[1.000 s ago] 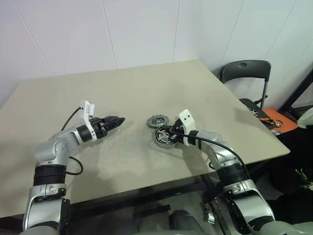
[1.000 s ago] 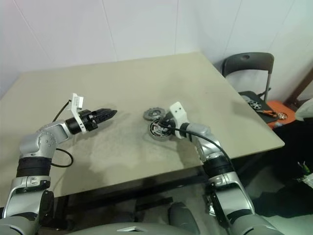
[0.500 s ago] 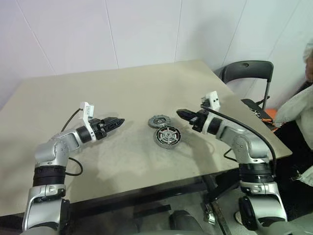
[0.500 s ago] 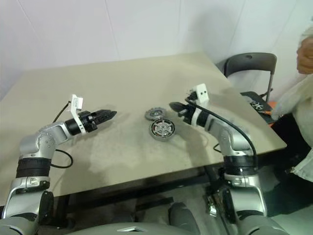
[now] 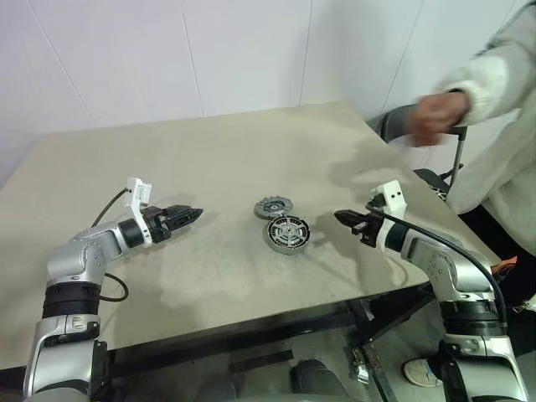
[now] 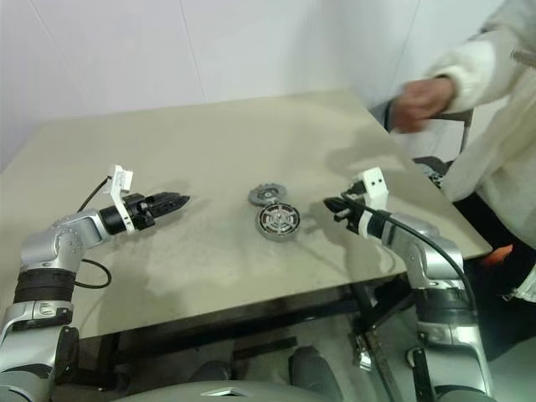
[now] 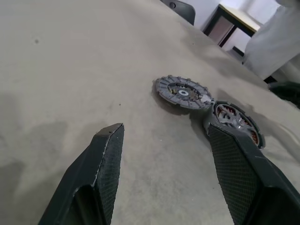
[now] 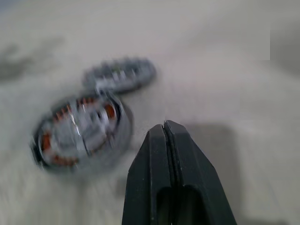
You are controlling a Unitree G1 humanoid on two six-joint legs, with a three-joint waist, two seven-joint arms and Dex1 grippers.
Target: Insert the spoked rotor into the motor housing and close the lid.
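Pressing together on nothing, the right fingers point(image 5: 345, 219) hover right of the motor housing point(image 5: 287, 234). Far left, the left fingers point(image 5: 189, 215) stand apart, empty. The spoked rotor point(image 6: 279, 220) seems seated inside the housing. The lid point(image 5: 271, 206) lies on the counter point(image 5: 209, 159), touching its far side; closing remains.

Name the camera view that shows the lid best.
The left wrist view: the lid lies flat and sharp there, its notched rim and cut-outs clear, beside the motor housing. In both eye views it is a small grey disc just beyond the housing. In the right wrist view it is a blurred grey shape past the housing.
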